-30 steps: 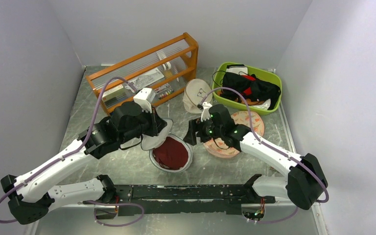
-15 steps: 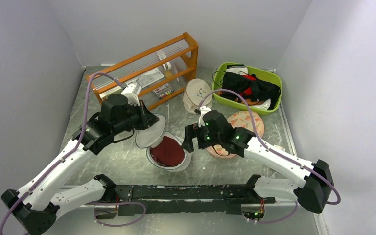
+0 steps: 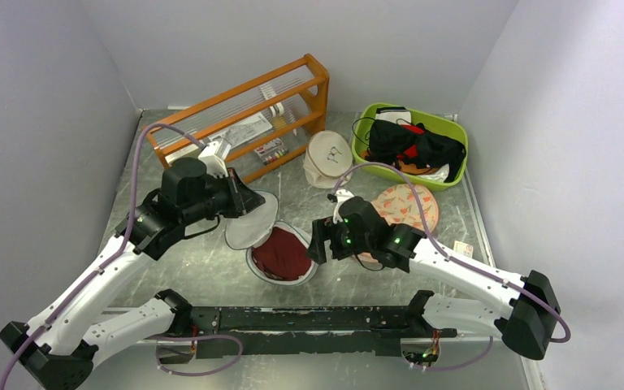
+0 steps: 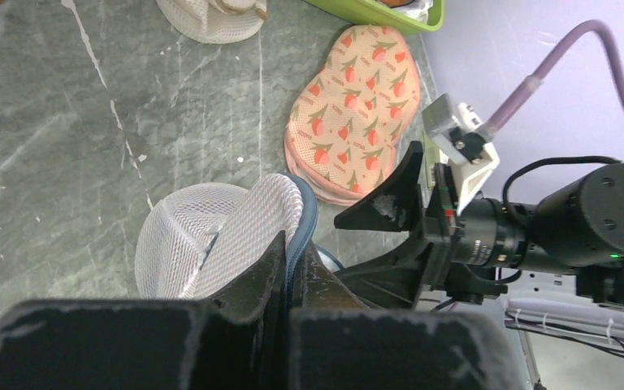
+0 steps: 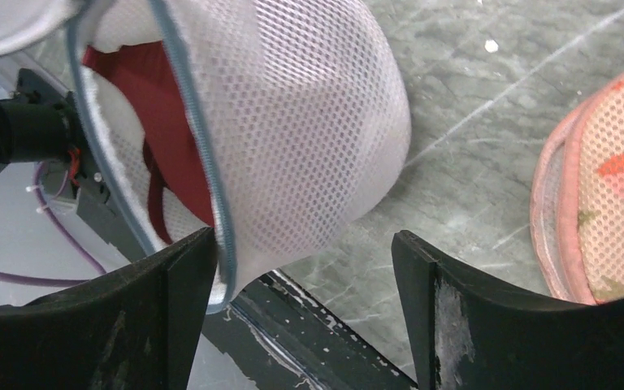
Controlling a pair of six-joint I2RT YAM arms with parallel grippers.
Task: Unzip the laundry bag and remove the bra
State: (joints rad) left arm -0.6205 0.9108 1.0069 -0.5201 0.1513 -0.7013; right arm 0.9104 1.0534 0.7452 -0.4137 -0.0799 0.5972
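Far left on the table (image 3: pixel 199 275), the left gripper (image 3: pixel 241 203) is clenched on the round mesh lid of the laundry bag (image 3: pixel 253 229). Its wrist view shows both fingers pinched on the grey-blue zip edge, so the flap stands lifted and folded back to the far left. The zip reads as already run round, because the bag's mouth gapes. The unzipping step looks finished and the removal is the step in hand.

In the open drum, near the middle of the table, lies the bra (image 3: pixel 280 253), a dark red bundle filling most of the opening and uncovered from above. It is not yet gripped by either arm.

Just right of the bag, the right gripper (image 3: pixel 317 241) has its jaws spread wide and holds nothing. In its wrist view the bag's white wall and zip edge sit between and just ahead of the fingers. Whether the one by the zip edge touches the rim cannot be told.

The next move probably calls for the right gripper to go over the rim, reach into the mouth and close on maroon fabric alone, not mesh, while the left holds the lid back. The peach printed pad (image 3: pixel 406 205) lies further right, apart from the bag.
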